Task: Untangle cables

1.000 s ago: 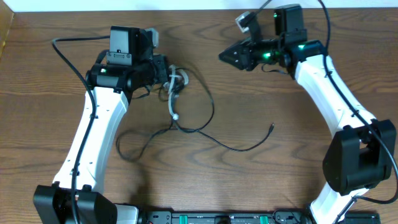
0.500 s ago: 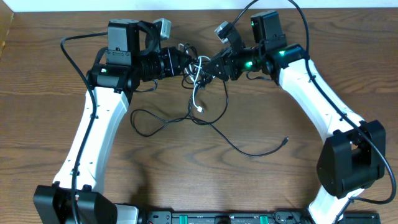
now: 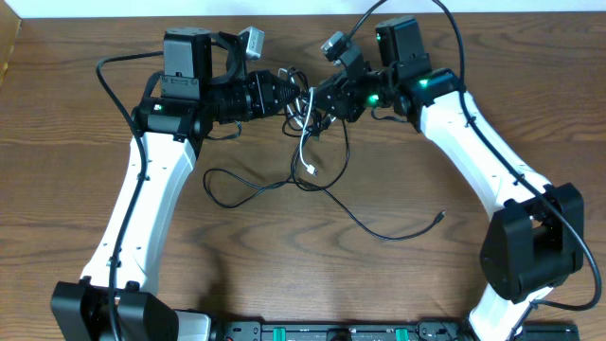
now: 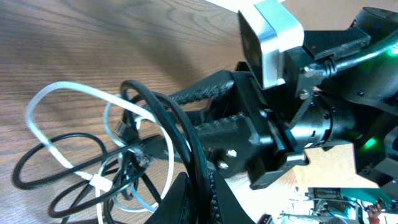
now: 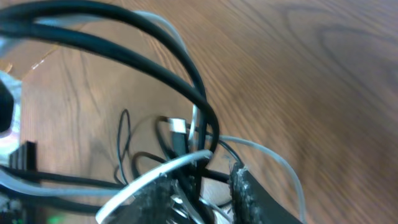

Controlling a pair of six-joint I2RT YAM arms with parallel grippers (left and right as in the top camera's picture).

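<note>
Your left jaws are clamped shut on the black cable, anchoring it at the tabletop's rear so your right jaws, narrowly parted w/ the white cable btwn them (grip unclear), can likely tease the 2 apart.

The left arm and right arm wear white shells between black joint housings, the right one with a green light glowing behind the jaws. A white camera block sits above the right gripper, whose black fingers are ribbed. A thick black wire trails back from each wrist.
</note>
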